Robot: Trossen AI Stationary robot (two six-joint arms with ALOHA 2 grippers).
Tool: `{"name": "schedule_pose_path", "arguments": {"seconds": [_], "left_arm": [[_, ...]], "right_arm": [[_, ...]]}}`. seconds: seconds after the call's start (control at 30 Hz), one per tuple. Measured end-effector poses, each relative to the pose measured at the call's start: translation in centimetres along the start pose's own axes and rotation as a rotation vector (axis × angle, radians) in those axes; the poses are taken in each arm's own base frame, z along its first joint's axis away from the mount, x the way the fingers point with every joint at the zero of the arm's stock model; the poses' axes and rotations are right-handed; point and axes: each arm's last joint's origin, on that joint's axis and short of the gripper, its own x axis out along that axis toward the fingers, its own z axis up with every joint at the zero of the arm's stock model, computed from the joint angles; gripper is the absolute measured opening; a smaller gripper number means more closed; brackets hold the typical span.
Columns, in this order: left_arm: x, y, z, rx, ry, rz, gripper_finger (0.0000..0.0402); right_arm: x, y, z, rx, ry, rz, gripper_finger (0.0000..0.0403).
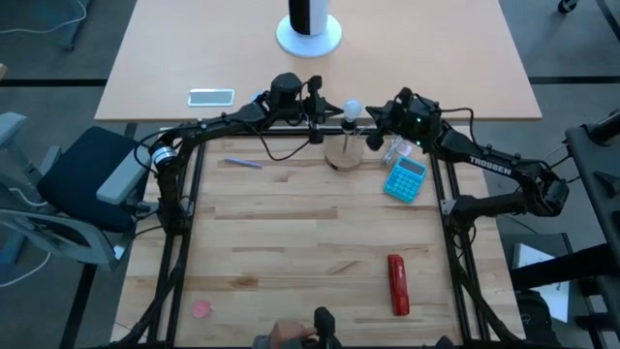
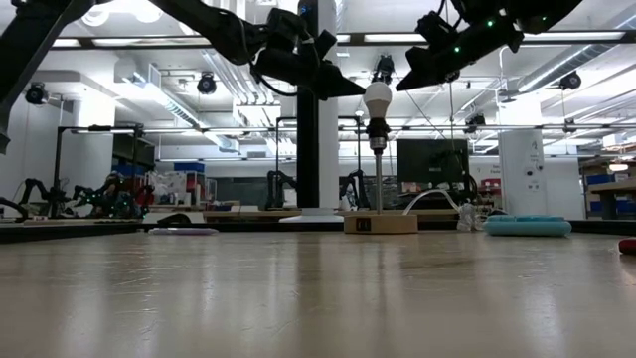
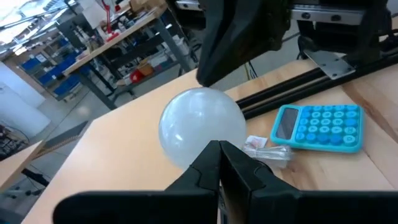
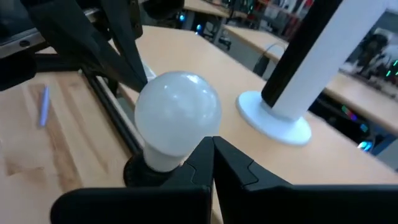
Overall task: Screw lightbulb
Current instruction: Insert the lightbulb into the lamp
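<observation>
The small white frosted lightbulb (image 1: 354, 106) stands upright with its narrow end in the dark socket (image 2: 378, 131) on top of a thin post, which rises from a round wooden disc (image 2: 380, 224) at the table's far middle. My left gripper (image 1: 335, 107) is shut, with its tip at the bulb's left side. My right gripper (image 1: 374, 115) is shut, with its tip at the bulb's right side. Both wrist views show the bulb (image 3: 200, 124) (image 4: 178, 112) just beyond the closed fingertips. My left gripper comes level from the table's left, its shut tip (image 2: 360, 92) right at the bulb's round side; I cannot tell whether it touches. My right gripper slants down from the right, its shut tip (image 2: 401, 86) close to the bulb; I cannot tell whether it touches.
A blue calculator (image 1: 405, 178) and a clear plastic wrapper (image 1: 396, 148) lie right of the disc. A pen (image 1: 242, 163), a red object (image 1: 397, 284) and a pink disc (image 1: 201, 309) lie on the table. A white cylinder on a round base (image 1: 309, 29) and a phone (image 1: 211, 96) are beyond.
</observation>
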Motion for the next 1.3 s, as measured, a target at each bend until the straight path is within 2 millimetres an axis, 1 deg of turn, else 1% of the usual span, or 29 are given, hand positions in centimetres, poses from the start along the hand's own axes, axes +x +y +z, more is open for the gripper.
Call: {"name": "schedule_pose_path", "arguments": {"seconds": [0.07,0.23,0.33,0.47,0.67,0.9,1.3], "left_arm": [[0.0,0.0,0.0,0.001,-0.002,0.001,0.0000],[0.0,-0.1,0.1,-0.011,-0.030,-0.040,0.0000],[0.0,-0.2,0.1,-0.040,-0.031,-0.044,0.0000],[0.0,-0.2,0.1,-0.056,-0.023,-0.048,0.0000],[0.0,-0.2,0.0,-0.073,-0.013,-0.044,0.0000],[0.0,0.0,-0.4,-0.083,0.043,0.014,0.0000],[0.0,0.1,-0.6,-0.093,0.055,0.022,0.0000]], "right_arm": [[0.0,0.0,0.1,-0.020,-0.008,-0.006,0.0000],[0.0,-0.5,0.3,0.097,-0.030,-0.065,0.0000],[0.2,-0.5,0.2,0.132,-0.028,-0.063,0.0000],[0.8,-0.2,-0.2,0.157,-0.015,-0.016,0.0000],[1.9,0.2,-0.8,0.159,0.001,-0.003,0.0000],[1.8,0.6,-0.6,0.172,-0.006,0.022,0.0000],[1.2,1.8,-0.1,0.210,-0.008,0.087,0.0000]]}}
